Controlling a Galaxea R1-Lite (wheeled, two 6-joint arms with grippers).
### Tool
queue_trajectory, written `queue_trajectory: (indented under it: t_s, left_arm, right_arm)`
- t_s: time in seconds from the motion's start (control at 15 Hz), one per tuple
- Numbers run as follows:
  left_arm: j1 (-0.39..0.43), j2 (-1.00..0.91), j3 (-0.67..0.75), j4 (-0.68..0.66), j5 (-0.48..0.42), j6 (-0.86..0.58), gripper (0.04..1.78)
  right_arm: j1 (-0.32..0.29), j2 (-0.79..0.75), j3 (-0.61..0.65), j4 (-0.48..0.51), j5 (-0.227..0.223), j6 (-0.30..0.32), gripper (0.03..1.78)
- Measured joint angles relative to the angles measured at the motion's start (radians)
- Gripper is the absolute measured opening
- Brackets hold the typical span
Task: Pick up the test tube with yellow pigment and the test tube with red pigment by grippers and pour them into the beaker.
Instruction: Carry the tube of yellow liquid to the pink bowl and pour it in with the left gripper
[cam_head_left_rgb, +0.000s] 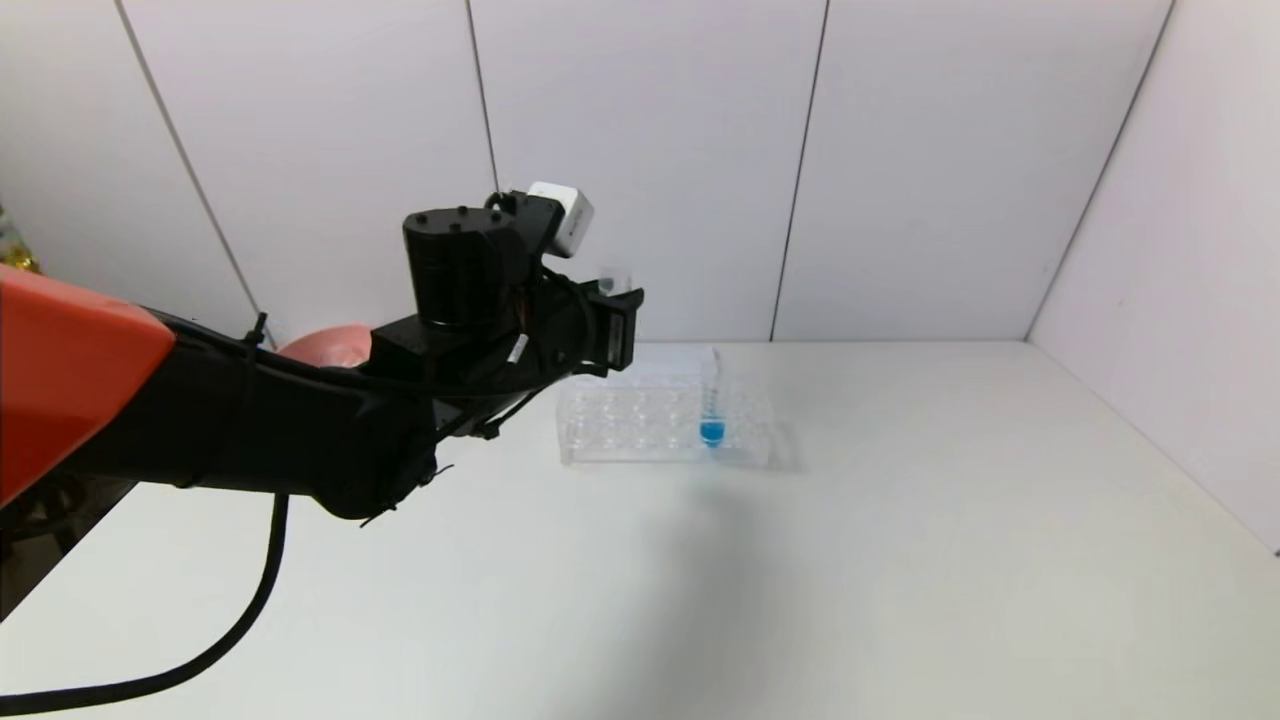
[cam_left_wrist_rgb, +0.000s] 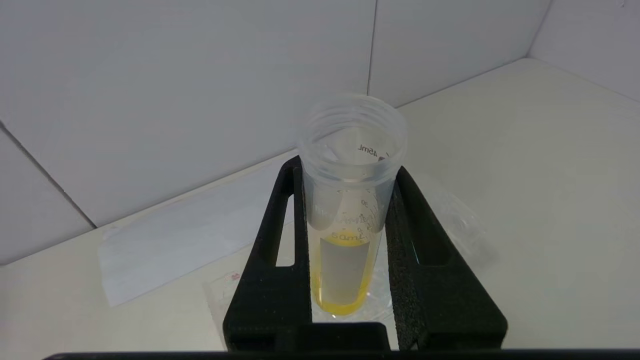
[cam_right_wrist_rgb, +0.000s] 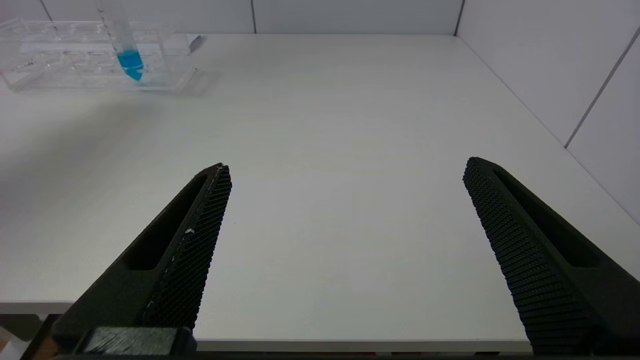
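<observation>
left gripper (cam_left_wrist_rgb: 350, 240) clamped on yellow-pigment test tube (cam_left_wrist_rgb: 345, 240)

I see the test tube with yellow pigment (cam_left_wrist_rgb: 345, 235) clamped between the two black fingers of my left pincer (cam_left_wrist_rgb: 350, 175), lifted above the worktop. It is a clear tube with a threaded open mouth, printed volume markings and a white strip on its wall. Yellow liquid sits in its rounded bottom. From the head camera only its clear rim (cam_head_left_rgb: 612, 277) peeks past the pincer.
</observation>
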Motion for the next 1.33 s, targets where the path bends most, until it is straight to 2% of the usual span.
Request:
queue_trajectory:
  t_s: [0.47, 1.33]
  left_arm:
    - [0.042, -0.074, 0.036, 0.004, 0.063, 0.016, 0.45]
    - [0.236, -0.117, 0.103, -0.002, 0.091, 0.046, 0.45]
  right_arm:
    - [0.0, 0.0, 0.0, 0.0, 0.0, 0.0, 1.7]
    - [0.0, 0.0, 0.0, 0.0, 0.0, 0.0, 1.7]
